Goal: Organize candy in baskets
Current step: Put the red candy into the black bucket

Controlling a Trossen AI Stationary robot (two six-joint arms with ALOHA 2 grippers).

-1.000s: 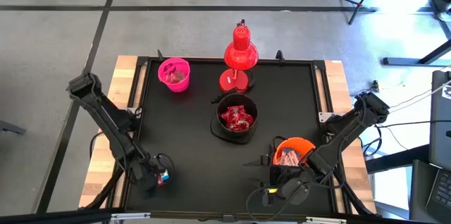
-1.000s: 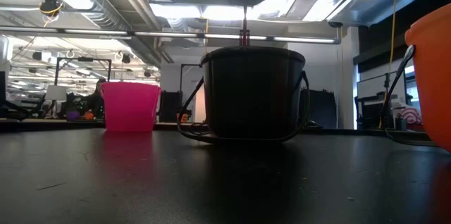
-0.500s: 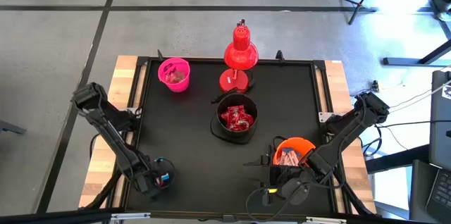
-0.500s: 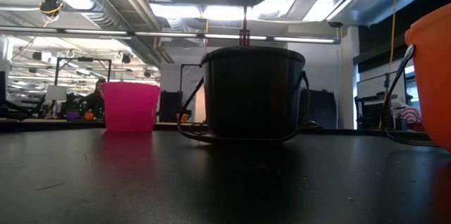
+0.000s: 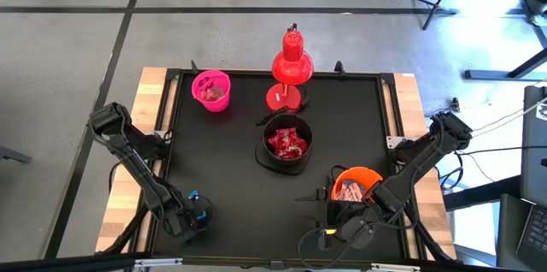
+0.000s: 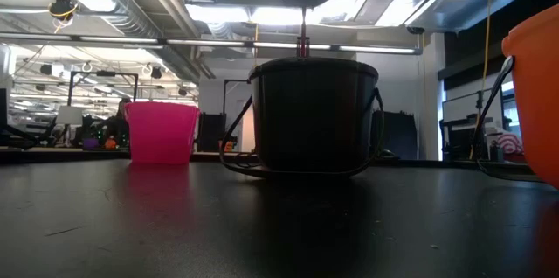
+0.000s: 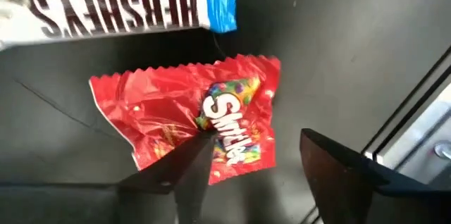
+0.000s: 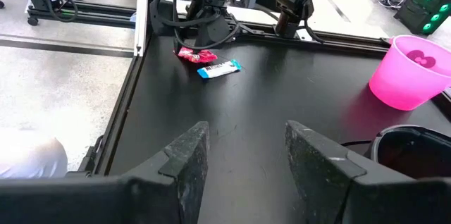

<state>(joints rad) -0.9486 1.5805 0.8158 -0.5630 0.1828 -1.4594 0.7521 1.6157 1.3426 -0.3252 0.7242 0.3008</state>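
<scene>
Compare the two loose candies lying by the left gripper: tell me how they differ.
The red Skittles packet is a squarish crinkled pouch; the Hershey's bar is a long narrow white wrapper with a blue end. The open left gripper is down over the Skittles packet, one finger across its edge, while the Hershey's bar lies beyond the fingertips, untouched. Both lie flat on the black table, side by side, outside any basket.

Overhead and table-level views share the black bucket [image 5: 286, 142] (wrist cameras look closer).
</scene>
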